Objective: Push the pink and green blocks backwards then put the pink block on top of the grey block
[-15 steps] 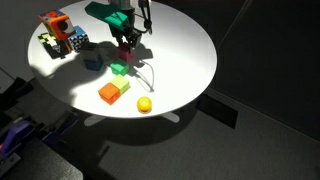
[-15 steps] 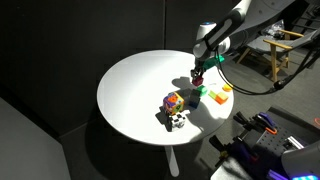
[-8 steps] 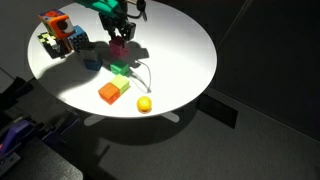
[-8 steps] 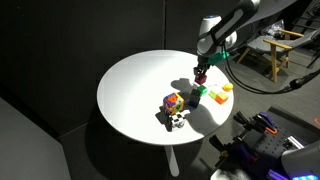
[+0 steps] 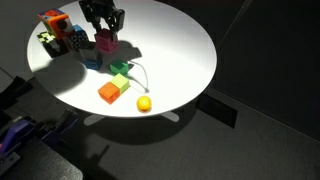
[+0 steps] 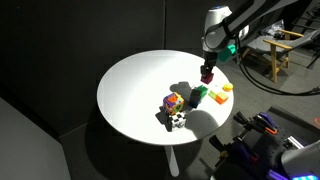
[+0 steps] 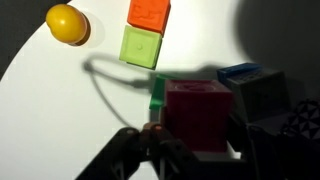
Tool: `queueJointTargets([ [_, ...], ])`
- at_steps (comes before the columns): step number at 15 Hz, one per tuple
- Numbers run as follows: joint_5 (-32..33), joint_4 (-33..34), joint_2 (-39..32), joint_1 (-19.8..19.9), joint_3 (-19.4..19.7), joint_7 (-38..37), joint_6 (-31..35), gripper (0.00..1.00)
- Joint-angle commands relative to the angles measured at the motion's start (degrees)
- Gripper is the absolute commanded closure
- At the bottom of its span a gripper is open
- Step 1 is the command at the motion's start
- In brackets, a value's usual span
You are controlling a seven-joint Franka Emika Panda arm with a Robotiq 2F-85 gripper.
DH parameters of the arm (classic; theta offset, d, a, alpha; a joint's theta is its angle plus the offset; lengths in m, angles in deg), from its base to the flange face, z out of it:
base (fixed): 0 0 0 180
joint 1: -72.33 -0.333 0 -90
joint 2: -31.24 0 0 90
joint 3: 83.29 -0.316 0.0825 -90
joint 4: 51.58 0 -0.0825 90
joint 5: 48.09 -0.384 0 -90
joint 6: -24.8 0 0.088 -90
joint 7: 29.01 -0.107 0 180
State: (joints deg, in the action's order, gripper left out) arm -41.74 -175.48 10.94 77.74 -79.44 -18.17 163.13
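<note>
My gripper point(image 5: 103, 28) point(image 6: 208, 66) is shut on the pink block point(image 5: 104, 42) point(image 6: 207, 75) and holds it off the table. In the wrist view the pink block point(image 7: 198, 115) fills the space between the dark fingers of the gripper point(image 7: 198, 142). The grey block point(image 5: 92, 61) point(image 7: 250, 88) sits on a blue block just beside and below the pink one. The green block point(image 5: 120, 68) point(image 6: 198, 95) rests close by. Only a thin edge of the green block point(image 7: 157, 92) shows past the pink block in the wrist view.
A lime-green cube point(image 5: 123, 84) point(image 7: 141, 46), an orange cube point(image 5: 108, 94) point(image 7: 149, 12) and a yellow ball point(image 5: 145, 103) point(image 7: 67, 24) lie toward the round white table's edge point(image 5: 195, 85). A multicoloured toy cluster point(image 5: 60, 33) point(image 6: 173, 110) stands near the grey block. The shadow of a thin cable point(image 7: 105, 85) trails across the table.
The gripper has lifted the pink block and carried it away from the green block, toward the grey block and the toy cluster. The other objects have not moved.
</note>
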Motion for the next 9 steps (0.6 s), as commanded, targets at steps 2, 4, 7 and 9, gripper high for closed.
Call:
queueJointTargets([
  [2,2.9,-4.5,5.8,-0.1,-0.6,4.8,-2.6,0.7],
  [4,4.2,-5.4,6.8,-0.2,-0.7,6.7,-3.5,0.7],
  [7,5.8,-6.6,8.2,-0.2,-1.0,9.2,-4.6,0.7],
  [9,6.3,-7.3,8.9,-0.1,-1.0,10.3,-4.9,0.7],
])
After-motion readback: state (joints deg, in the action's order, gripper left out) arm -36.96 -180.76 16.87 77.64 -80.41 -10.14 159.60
